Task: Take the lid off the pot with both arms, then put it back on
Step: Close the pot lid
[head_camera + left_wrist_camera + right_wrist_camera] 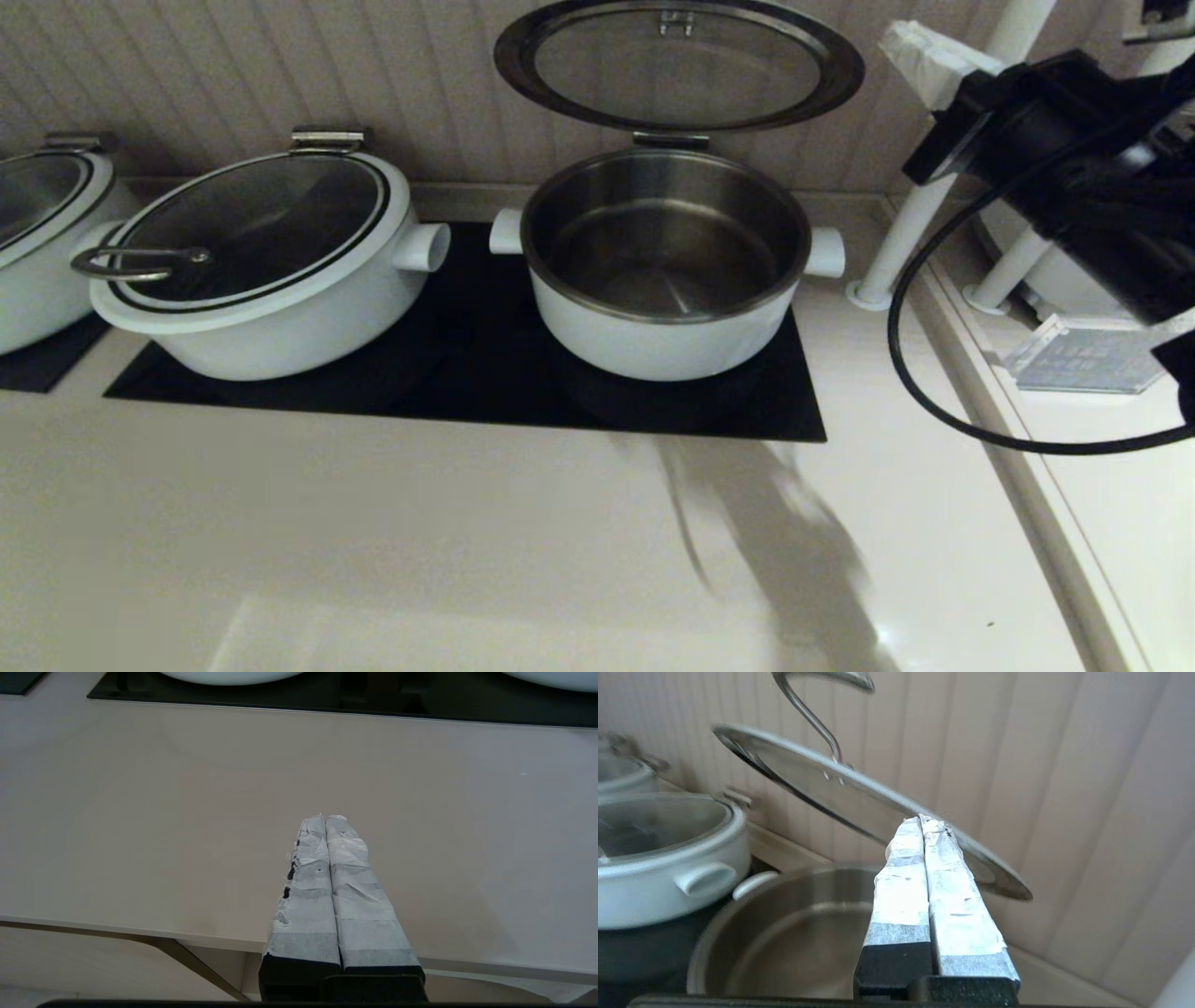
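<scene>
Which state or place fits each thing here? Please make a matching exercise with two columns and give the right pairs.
Things:
1. round white pot with steel inner bowl
2. round glass lid with dark rim
3. wider oval white pot with loop-handled lid
4. left gripper

States or places:
A. covered by its lid
B. fingers shut, above the bare beige counter
C. open, nothing inside
D. raised, tilted up towards the wall

Pairs: 1-C, 2-D, 3-A, 4-B
</scene>
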Available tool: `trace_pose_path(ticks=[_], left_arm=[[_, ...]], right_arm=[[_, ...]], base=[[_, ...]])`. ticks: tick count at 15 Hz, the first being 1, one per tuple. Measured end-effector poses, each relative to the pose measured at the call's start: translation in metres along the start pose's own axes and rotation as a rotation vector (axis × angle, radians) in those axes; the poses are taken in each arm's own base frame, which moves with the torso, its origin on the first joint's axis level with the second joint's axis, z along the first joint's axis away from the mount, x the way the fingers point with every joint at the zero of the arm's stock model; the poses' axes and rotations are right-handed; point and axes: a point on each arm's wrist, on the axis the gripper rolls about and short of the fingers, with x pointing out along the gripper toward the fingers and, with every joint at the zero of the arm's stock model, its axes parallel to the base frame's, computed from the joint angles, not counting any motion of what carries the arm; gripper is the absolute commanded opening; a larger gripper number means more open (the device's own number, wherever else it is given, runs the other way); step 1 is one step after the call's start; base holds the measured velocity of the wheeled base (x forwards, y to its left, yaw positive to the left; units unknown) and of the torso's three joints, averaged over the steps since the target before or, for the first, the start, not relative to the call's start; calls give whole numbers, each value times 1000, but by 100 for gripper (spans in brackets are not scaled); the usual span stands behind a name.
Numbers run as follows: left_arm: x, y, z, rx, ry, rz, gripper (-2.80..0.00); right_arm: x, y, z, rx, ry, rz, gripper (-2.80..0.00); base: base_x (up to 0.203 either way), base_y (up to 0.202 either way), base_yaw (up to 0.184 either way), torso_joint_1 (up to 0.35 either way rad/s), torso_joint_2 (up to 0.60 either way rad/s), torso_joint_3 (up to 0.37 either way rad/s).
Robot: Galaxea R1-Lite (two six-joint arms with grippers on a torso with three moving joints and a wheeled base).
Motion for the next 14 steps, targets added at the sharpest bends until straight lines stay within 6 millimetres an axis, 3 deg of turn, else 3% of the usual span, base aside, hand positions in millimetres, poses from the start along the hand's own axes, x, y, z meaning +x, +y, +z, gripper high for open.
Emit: trace_pose_path(ticks=[6, 14], left_arm=[[0, 0, 0, 0, 0, 0, -280], [0, 0, 0, 0, -1, 0, -280]], right_arm=[[12, -7, 12, 6, -64, 0, -280], [41, -39, -9, -65, -90, 61, -280]], base=[[0, 0, 0, 0, 0, 0], [0, 0, 0, 0, 0, 0]])
